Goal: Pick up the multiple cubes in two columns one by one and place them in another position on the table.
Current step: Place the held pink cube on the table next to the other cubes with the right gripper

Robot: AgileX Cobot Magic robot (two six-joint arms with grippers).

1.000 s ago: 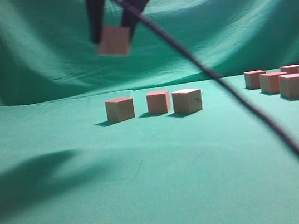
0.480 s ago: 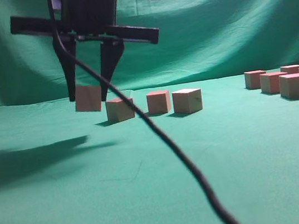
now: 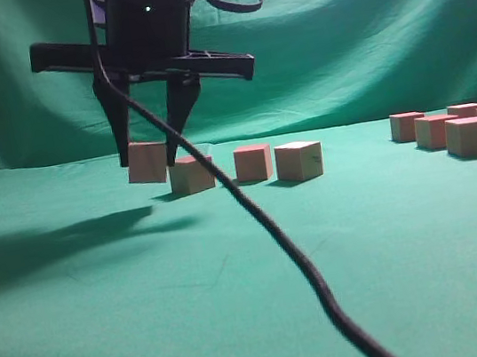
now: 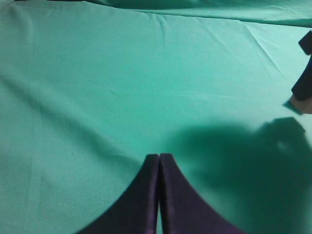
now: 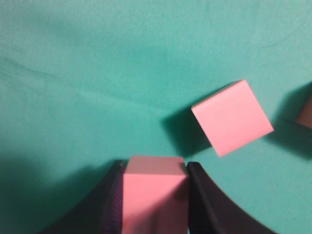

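A wide table (image 3: 239,304) draped in teal-green cloth fills the scene, with a green cloth backdrop (image 3: 359,26) hanging behind it. Above the table's left half, the right gripper (image 3: 152,151) hangs from its black arm with its two fingers pointing down, clamped on a pink-red cube (image 3: 147,162) that sits tilted and clear of the cloth. A black cable (image 3: 274,236) trails from the arm across the foreground.

Just right of the held cube, three more cubes stand in a row on the table: the nearest cube (image 3: 192,175), partly overlapped by the held one, then a middle cube (image 3: 252,163), then a right-hand cube (image 3: 299,161). Well apart from that row, at the far right of the table, a cluster of cubes (image 3: 457,128) stands close together.

From the right wrist camera, the held cube (image 5: 154,200) is pressed between the two dark fingers (image 5: 207,204), with the nearest cube (image 5: 232,117) lying on the cloth just beyond it, turned at an angle, and another cube edge (image 5: 305,113) cut off at the right border.

The left gripper (image 4: 159,163) hovers over bare cloth, its dark fingers pressed together with nothing between them; the right gripper's shadow (image 4: 234,161) falls beside it.
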